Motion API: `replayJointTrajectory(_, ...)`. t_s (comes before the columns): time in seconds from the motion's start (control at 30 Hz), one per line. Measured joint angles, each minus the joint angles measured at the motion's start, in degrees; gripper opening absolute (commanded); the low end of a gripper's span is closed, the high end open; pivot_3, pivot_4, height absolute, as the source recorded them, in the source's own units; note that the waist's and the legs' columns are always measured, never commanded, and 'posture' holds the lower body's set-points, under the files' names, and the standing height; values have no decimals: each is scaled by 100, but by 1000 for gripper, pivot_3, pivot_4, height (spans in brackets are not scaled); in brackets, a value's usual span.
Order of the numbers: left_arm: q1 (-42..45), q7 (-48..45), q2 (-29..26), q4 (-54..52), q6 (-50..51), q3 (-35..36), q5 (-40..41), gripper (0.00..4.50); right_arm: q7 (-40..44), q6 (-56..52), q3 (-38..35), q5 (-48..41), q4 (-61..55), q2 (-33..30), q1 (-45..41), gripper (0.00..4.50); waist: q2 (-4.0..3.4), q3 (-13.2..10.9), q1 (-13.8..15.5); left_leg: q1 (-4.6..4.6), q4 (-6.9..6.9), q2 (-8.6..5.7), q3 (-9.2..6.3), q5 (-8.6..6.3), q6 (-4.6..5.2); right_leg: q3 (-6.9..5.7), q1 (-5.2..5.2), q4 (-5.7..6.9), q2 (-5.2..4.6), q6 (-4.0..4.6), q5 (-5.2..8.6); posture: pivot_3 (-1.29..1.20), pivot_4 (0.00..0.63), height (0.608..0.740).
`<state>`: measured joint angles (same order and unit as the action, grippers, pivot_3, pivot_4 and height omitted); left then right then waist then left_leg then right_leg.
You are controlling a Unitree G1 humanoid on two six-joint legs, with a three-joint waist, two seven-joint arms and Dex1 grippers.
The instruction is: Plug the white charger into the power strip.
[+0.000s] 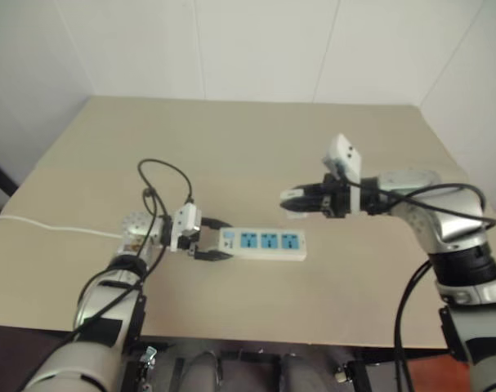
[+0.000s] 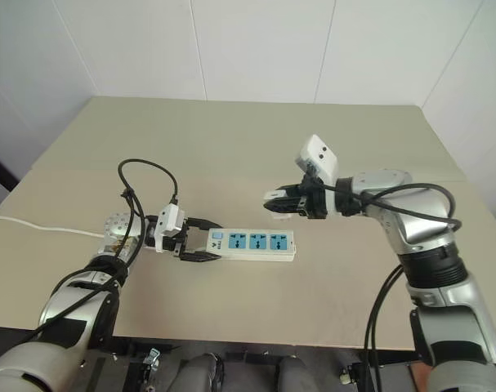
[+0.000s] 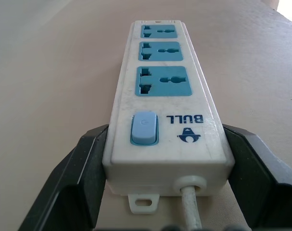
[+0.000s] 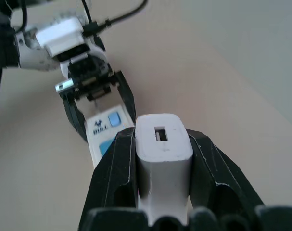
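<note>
white charger (image 4: 163, 159) prongs: hidden | power strip (image 4: 105, 137): sockets behind charger | cord (image 3: 191, 211): cut off

Tabletop (image 1: 256, 131) lying bare behind & to both sides of the power strip (image 1: 264, 242). All three sockets facing up, nothing sitting over them. Left gripper (image 1: 205, 247) flanking strip's switch end, blocking approach from that side. Right gripper (image 1: 292, 200), clamping the white charger (image 4: 163, 149), hanging above table just behind strip's far end, open air betw. them.

"BULL" with a small logo on the power strip (image 3: 167, 108) beside its blue switch (image 3: 144, 128), perhaps a power sign on it
</note>
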<state>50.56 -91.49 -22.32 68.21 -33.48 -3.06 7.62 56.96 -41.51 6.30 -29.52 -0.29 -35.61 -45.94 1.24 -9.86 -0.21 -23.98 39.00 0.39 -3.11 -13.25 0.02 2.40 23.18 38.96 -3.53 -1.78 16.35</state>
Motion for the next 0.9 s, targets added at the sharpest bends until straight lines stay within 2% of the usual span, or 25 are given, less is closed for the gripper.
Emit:
replayJointTrajectory(0.17,17,-2,-47,-51,408,-219,192,3242,112,909,-200,-7,507,732,193,1120,0,0,-3,1,-2,0,1,0,0,0,-1,3,0,0,0,0,150,740)
replayJointTrajectory(0.47,49,-3,-132,-56,369,-311,160,3242,395,2114,-289,167,1049,1447,257,1120,-1,0,-55,21,-6,1,3,0,0,2,-6,3,3,0,0,0,150,740)
replayJointTrajectory(0.9,58,-7,-157,-22,364,-311,146,3242,1048,2649,-6,395,1968,2102,354,1120,-3,1,-73,32,-8,3,4,0,0,4,-9,9,5,0,0,0,150,740)
